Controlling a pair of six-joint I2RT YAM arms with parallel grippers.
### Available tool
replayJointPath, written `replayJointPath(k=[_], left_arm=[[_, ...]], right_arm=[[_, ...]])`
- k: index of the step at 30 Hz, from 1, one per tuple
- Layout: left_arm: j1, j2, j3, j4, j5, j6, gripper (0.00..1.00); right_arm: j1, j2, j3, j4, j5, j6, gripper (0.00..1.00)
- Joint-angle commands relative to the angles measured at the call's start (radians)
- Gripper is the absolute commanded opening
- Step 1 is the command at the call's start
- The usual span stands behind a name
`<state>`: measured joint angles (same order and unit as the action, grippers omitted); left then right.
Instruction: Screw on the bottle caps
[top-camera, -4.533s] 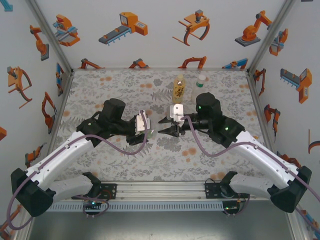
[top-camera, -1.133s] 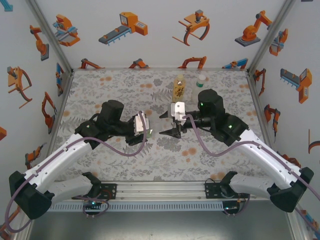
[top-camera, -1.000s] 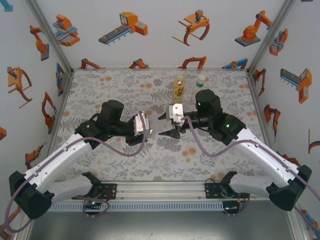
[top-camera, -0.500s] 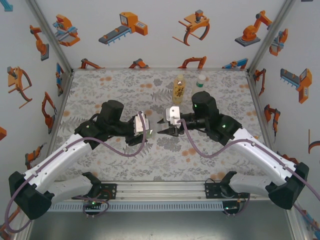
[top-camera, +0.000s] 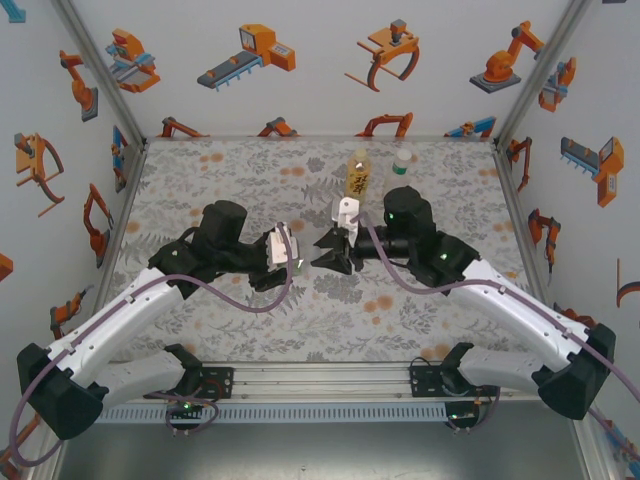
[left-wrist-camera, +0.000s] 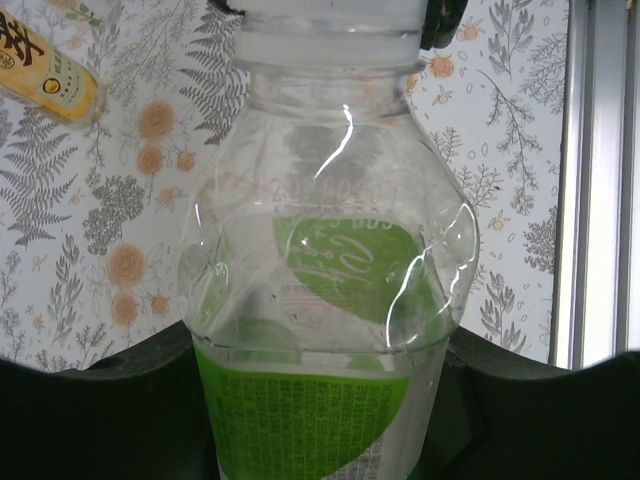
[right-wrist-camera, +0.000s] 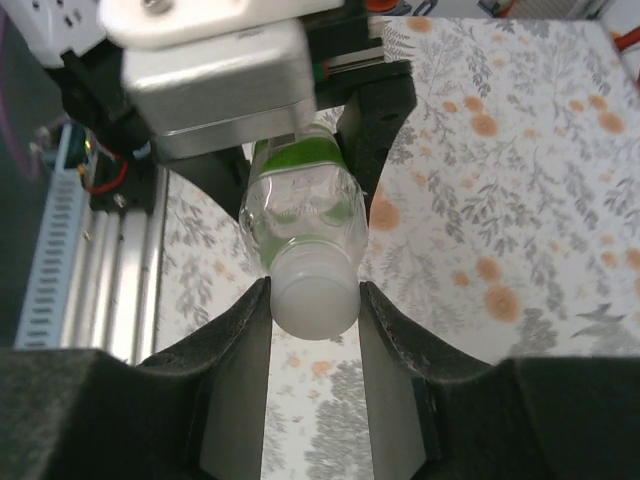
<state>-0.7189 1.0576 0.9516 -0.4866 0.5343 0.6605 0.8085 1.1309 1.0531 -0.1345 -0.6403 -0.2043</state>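
Tightening the cap (right-wrist-camera: 312, 303) onto the clear bottle (left-wrist-camera: 330, 260) looks to be the step in hand. The right gripper (right-wrist-camera: 315, 290) is clenched on the cap, one finger pressed to each side, and the cap sits on the bottle's neck. The left gripper (top-camera: 291, 262) grasps the same bottle low on its green label. It holds the bottle on its side over the middle of the table (top-camera: 200, 180), neck toward the right arm.

To do this well, the right wrist should roll about the bottle's long axis, both arms in line so the thread does not cross. A slight push along the neck would help the thread bite. The left grip must resist the twist, since a thin clear wall may spin or buckle between the fingers. If the wrist runs out of travel, it is better to let go, wind back and grip again than to force it. I cannot tell how far the cap is on the thread.

The clear bottle seems empty: the floral print shows through its shoulder and no liquid line is seen. The yellow bottle (top-camera: 358, 178) stands upright toward the back of the table; whether its colour is liquid or tint I cannot tell. Near it on the right stands the third bottle (top-camera: 401, 162), with a white top; its contents are too small to make out.
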Motion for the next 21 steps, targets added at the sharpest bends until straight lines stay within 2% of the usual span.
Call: replayJointPath(k=[1,8,13,17,18,19,21], left_arm=[[-0.007,-0.024,0.024,0.016,0.024,0.013,0.0],[-0.007,-0.022,0.026,0.02,0.004,0.01,0.0],[-0.007,-0.03,0.016,0.041,-0.029,0.001,0.0],[-0.007,-0.031,0.014,0.049,-0.037,-0.004,0.0],[-0.008,-0.033,0.015,0.049,-0.037,-0.005,0.03],[-0.008,-0.032,0.015,0.049,-0.038,-0.006,0.11],[-0.007,-0.034,0.015,0.05,-0.044,-0.009,0.32]], right_arm=[[0.002,-0.008,-0.019,0.117,0.089,0.346,0.0],[0.007,-0.004,-0.051,0.162,0.17,0.866,0.0],[0.014,-0.011,-0.046,0.068,0.281,1.068,0.0],[0.015,-0.017,-0.052,0.07,0.315,1.128,0.0],[0.015,-0.016,-0.052,0.072,0.315,1.127,0.0],[0.014,-0.012,-0.048,0.068,0.317,1.117,0.0],[0.015,-0.007,-0.036,0.044,0.329,1.091,0.0]])
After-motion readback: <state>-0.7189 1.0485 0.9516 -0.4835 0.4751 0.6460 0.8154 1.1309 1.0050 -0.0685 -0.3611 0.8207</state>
